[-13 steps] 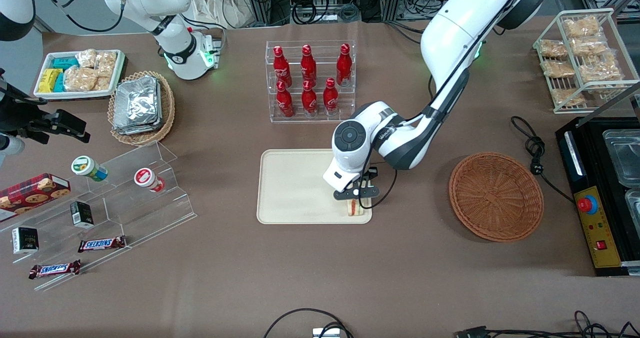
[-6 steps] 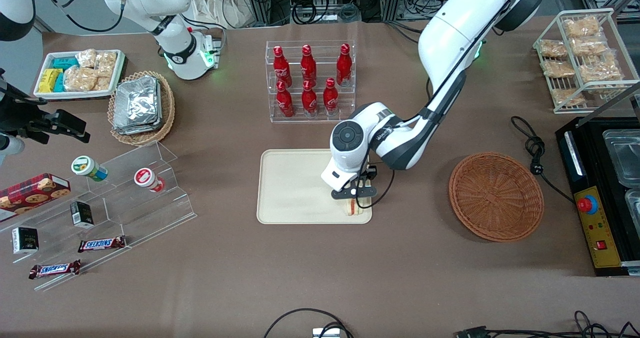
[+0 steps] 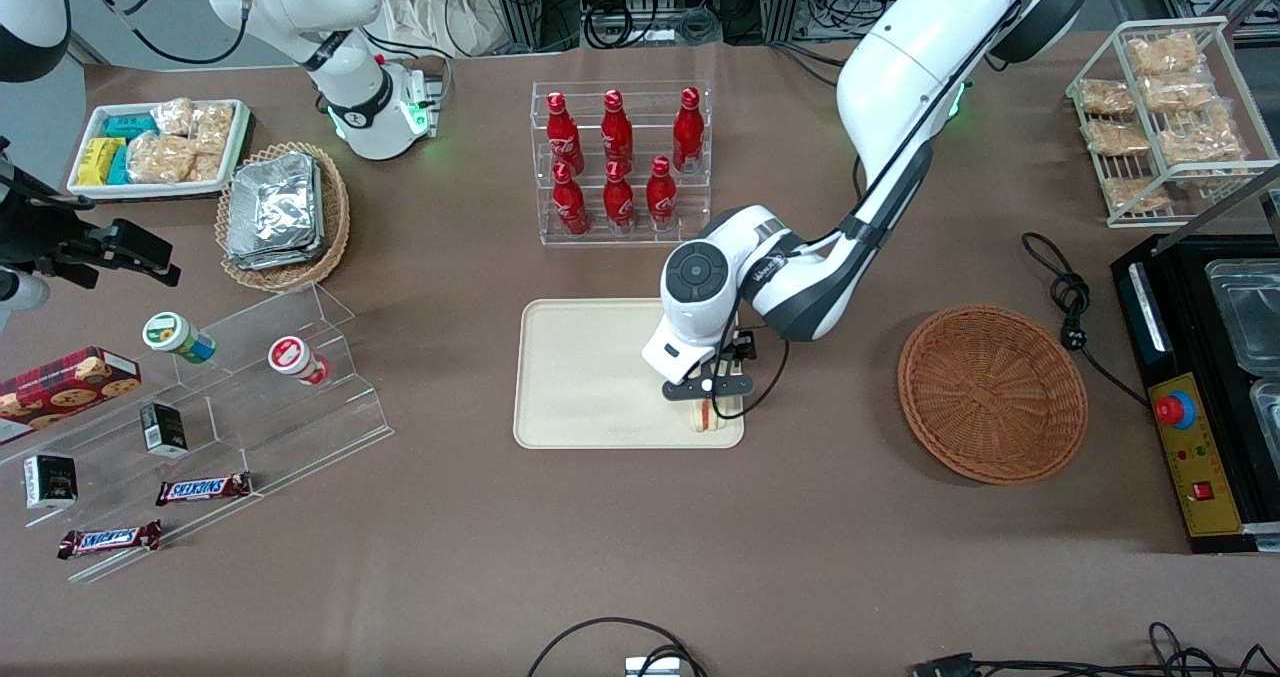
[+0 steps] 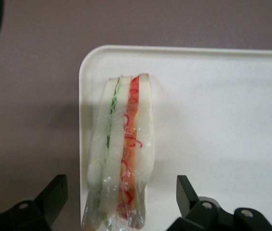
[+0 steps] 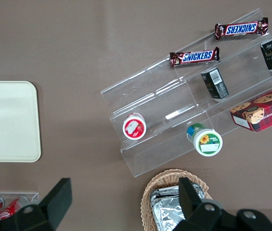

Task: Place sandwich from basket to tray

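The sandwich (image 3: 707, 416) stands on its edge on the cream tray (image 3: 590, 377), close to the tray's corner nearest the front camera at the working arm's end. In the left wrist view the sandwich (image 4: 121, 154) is wrapped in clear film, with green and orange-red filling showing, on the tray (image 4: 222, 120). My left gripper (image 3: 709, 398) is just above it and open. Its fingers (image 4: 54, 192) stand apart on either side of the sandwich without touching it. The reddish-brown basket (image 3: 990, 392) lies empty toward the working arm's end.
A clear rack of red bottles (image 3: 618, 162) stands farther from the front camera than the tray. A black appliance (image 3: 1200, 387) and a cable (image 3: 1070, 302) lie beside the basket. Acrylic steps with snacks (image 3: 200, 407) lie toward the parked arm's end.
The left gripper and wrist shifted slightly toward the parked arm's end between one second and half a second ago, and are moving now. The sandwich stays on the tray.
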